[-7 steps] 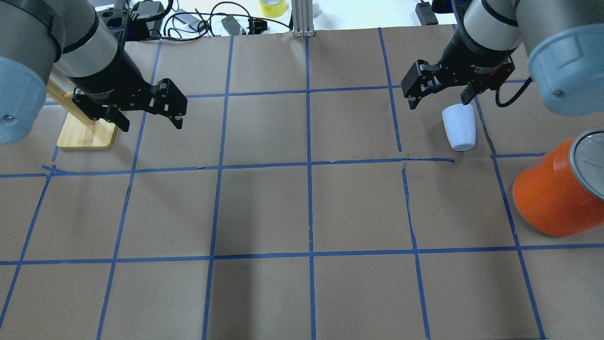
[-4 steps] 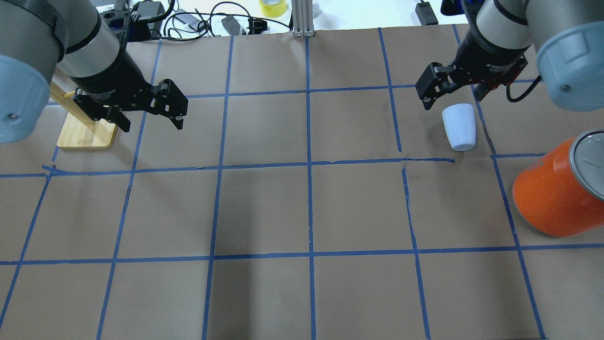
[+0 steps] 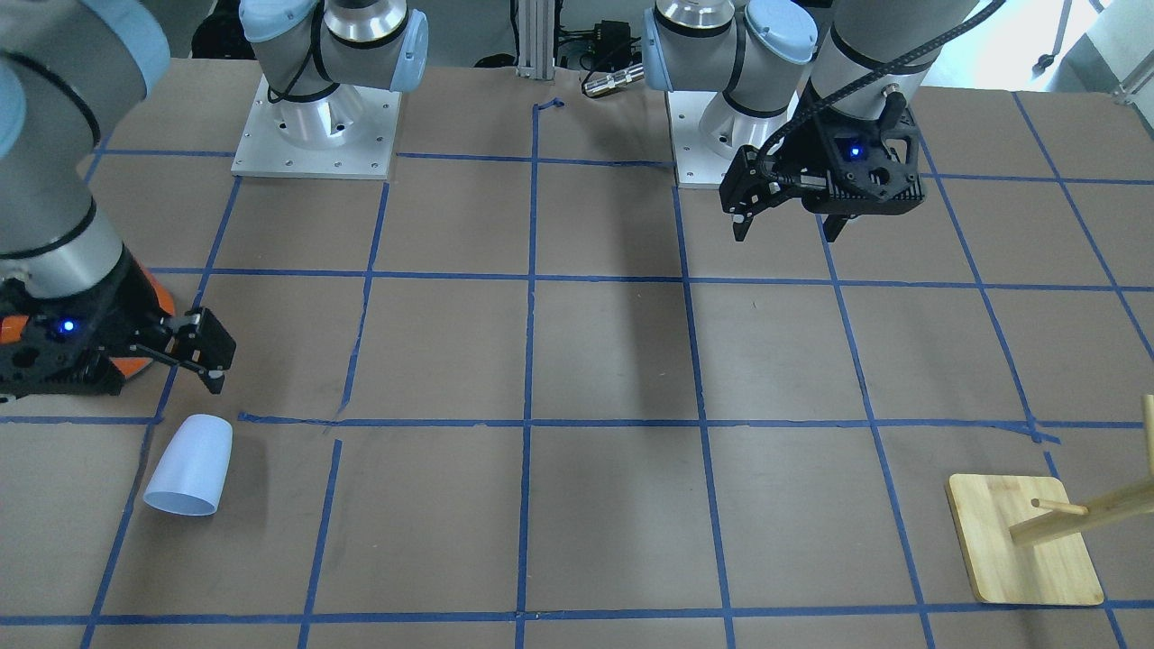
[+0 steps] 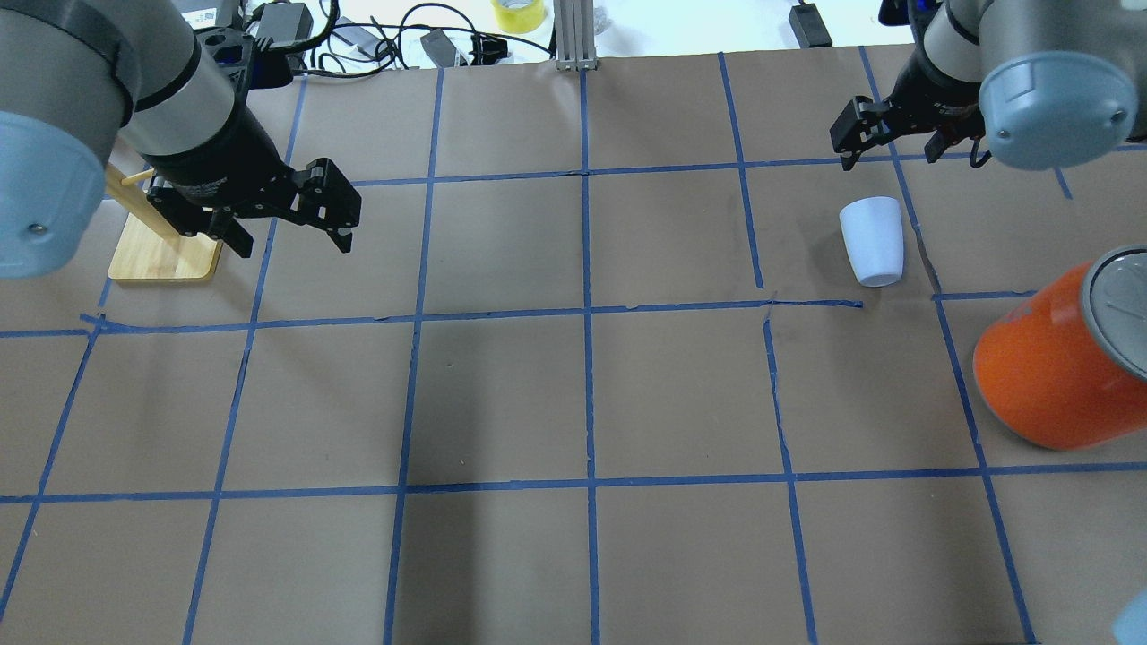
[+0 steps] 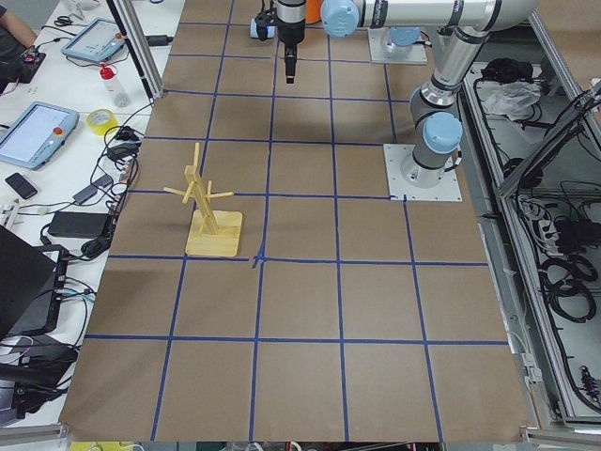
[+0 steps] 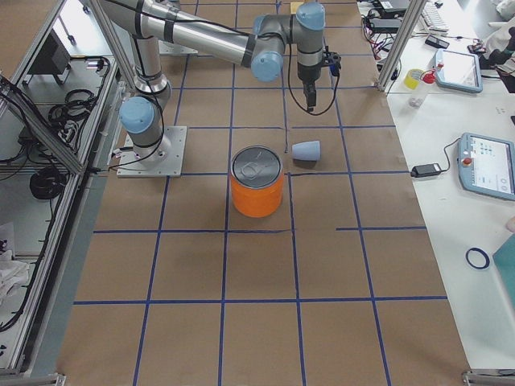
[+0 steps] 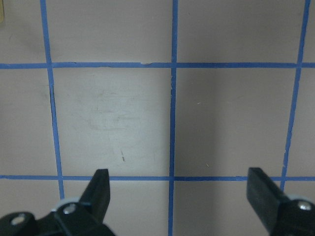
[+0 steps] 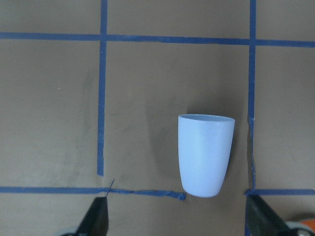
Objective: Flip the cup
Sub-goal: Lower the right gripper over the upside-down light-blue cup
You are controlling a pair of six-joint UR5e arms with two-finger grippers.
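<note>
Small pale-blue tapered plastic cup (image 4: pixel 871 240): lies on its side on the brown paper tabletop (image 4: pixel 502 403), rim away from the robot, long axis across the finger line. Right gripper (image 4: pixel 889 154): open, empty, raised roughly above it, the nearer arm. Left gripper (image 4: pixel 294 240): open, well apart.

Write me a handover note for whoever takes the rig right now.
Left gripper: open, empty, above the table.
Right gripper: open, empty, raised above the cup, not touching it.
Cup: lying on its side on the table, rim pointing away from the robot, apart from the orange can.
Done: nothing visible; the cup is not standing.
To do: grasp the cup and flip it.
</note>
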